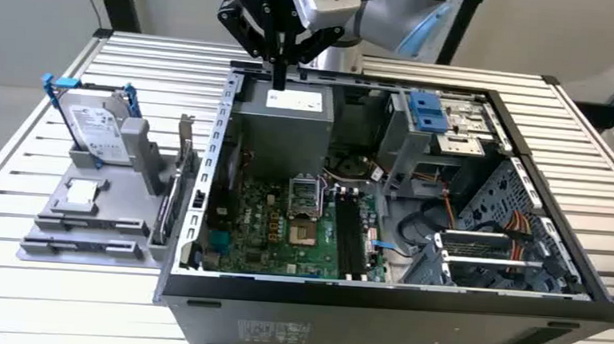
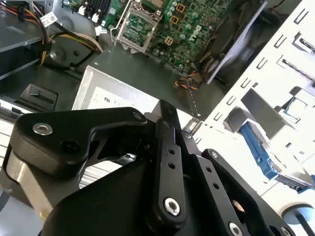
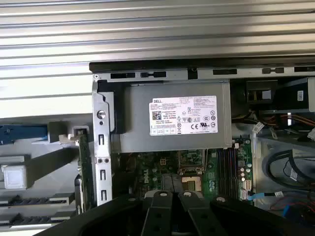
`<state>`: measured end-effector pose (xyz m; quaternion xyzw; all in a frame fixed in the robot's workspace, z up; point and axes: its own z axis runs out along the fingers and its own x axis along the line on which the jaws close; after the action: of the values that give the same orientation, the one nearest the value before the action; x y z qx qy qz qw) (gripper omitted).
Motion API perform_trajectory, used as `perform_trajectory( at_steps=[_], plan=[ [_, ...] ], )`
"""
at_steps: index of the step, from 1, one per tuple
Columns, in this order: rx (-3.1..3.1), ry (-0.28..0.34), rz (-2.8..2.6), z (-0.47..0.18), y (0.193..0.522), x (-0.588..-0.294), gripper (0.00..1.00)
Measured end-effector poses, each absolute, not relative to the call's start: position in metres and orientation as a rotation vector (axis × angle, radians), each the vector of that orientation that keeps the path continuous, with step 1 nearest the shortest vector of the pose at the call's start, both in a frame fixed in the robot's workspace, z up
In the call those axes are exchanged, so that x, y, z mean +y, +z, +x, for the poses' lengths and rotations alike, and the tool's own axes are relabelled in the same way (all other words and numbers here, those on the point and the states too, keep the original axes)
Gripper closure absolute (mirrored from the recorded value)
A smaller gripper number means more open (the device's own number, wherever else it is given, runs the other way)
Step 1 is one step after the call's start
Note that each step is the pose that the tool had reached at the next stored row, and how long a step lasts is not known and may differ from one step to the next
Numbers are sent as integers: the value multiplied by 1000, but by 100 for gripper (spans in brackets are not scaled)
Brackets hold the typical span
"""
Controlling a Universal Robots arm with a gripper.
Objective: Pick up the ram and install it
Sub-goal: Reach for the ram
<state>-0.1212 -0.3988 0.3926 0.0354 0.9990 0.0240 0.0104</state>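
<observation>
Claw [image 1: 280, 82] is clenched, fingers pressed together, nothing visible between them. It hangs tip-down over the PSU [image 1: 283, 130] at the far end of the open case [image 1: 383, 321], close above the PSU's labelled face but not touching it as far as I can see. The wrist views differ: closed fingers [image 3: 165, 196] against the motherboard just below the grey PSU box [image 3: 172, 123], and the same finger pair [image 2: 167, 132] over the PSU's edge [image 2: 103, 96].

Ram [image 1: 178, 192] isn't in the claw. An expansion card with a metal bracket stands on edge in the grey fixture [image 1: 80, 222], just outside the case wall on the exterior view's left. In the first wrist view it's the thin green strip [image 3: 84, 167] right beside that perforated wall. Well apart from the claw.

Motherboard [image 1: 282, 226] lies flat in the case; its long black slots [image 1: 348, 238] sit on the exterior view's right of the CPU socket and look unfilled.

Hard drive [image 1: 96, 131] in its blue frame stands tilted at the fixture's far end. All of it sits on a slatted metal table [image 1: 22, 298].
</observation>
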Motion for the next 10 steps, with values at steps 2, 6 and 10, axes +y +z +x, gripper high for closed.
perform_trajectory(
  at_steps=[2,6,10],
  plan=[
    [3118,75,110,-121,393,-399,100],
    [3118,75,110,-121,393,-399,100],
    [3118,75,110,-121,393,-399,100]
  ],
)
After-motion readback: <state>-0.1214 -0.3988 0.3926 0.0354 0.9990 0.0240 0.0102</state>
